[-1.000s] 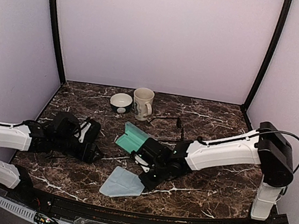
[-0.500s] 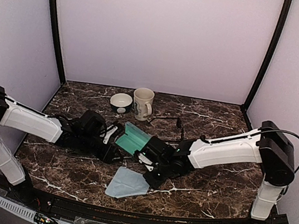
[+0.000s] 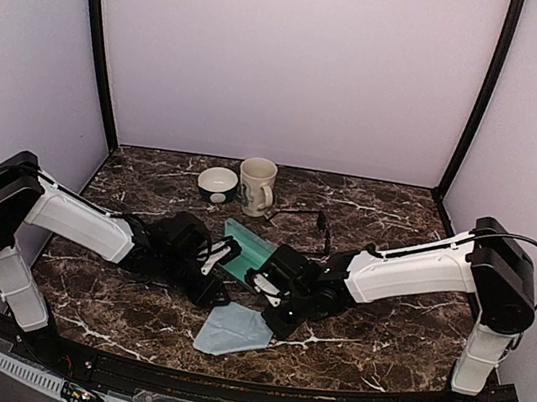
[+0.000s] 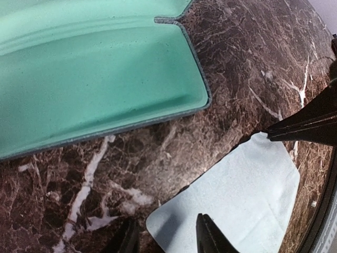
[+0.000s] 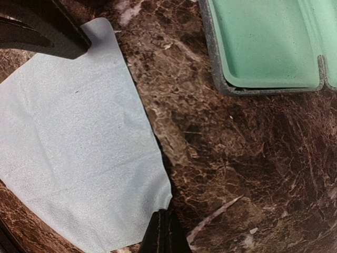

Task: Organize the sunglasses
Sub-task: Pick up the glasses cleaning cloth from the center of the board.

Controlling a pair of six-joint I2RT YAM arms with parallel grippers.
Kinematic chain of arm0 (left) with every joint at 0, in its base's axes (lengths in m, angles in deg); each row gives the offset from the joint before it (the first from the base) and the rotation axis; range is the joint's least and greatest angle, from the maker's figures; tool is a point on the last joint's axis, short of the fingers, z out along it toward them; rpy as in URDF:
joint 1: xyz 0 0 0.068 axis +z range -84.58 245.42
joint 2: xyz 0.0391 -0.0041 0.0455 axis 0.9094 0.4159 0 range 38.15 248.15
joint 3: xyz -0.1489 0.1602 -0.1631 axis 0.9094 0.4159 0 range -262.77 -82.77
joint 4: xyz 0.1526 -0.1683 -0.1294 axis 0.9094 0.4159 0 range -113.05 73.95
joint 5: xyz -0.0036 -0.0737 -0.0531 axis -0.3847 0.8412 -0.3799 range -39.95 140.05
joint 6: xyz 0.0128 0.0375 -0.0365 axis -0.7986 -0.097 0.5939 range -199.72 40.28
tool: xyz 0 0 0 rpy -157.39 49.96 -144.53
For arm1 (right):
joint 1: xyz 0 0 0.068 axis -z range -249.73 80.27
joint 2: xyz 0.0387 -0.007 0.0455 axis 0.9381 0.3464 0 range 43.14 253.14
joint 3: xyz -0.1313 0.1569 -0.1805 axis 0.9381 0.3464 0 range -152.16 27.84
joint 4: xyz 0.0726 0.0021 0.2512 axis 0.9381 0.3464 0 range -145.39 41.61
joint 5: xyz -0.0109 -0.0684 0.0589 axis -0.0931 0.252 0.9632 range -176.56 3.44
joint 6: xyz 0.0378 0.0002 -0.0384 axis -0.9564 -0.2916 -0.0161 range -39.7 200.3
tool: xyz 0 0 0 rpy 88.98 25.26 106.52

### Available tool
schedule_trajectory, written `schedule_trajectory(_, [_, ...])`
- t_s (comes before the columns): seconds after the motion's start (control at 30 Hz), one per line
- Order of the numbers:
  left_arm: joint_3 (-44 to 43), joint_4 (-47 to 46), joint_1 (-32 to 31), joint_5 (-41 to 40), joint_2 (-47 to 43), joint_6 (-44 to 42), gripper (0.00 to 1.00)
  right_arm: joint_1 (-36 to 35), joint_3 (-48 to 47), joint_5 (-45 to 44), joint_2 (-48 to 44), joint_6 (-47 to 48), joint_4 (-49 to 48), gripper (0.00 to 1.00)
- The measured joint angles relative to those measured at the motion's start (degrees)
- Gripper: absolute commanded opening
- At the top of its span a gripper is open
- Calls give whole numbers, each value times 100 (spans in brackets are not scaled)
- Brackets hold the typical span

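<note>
The thin black wire-framed sunglasses point(image 3: 311, 220) lie behind the arms, near the mug. The dark brownish pair is hidden. The grey-blue case point(image 3: 247, 249) lies open with its green lining up; it also shows in the left wrist view point(image 4: 95, 68) and the right wrist view point(image 5: 263, 42). A light blue cloth point(image 3: 233, 329) lies flat in front of it. My right gripper point(image 5: 164, 233) is shut on the cloth's corner point(image 5: 68, 147). My left gripper point(image 4: 168, 240) is open, low over another corner of the cloth point(image 4: 242, 195), with one finger on each side of it.
A cream mug point(image 3: 257, 185) and a small dark bowl point(image 3: 217, 184) stand at the back centre. The two grippers are close together above the cloth, near the table's front edge point(image 3: 224, 366).
My left arm has swung right from the table's left side to the cloth's corner. The right gripper and the cloth have shifted slightly right.
</note>
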Motion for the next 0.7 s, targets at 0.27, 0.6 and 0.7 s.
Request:
schedule_trajectory(0.27, [-173,28,-149,-212,221,-162,25,0,24,20,0,-17,-44,0])
schedule_trajectory(0.6, [-192,72,-234,-365,236,-197,16,17,72,17,-22,-87,-103,0])
schedule_trajectory(0.7, [-190,87,-234,-398,232,-197,12,37,81,15,-37,-98,-98,0])
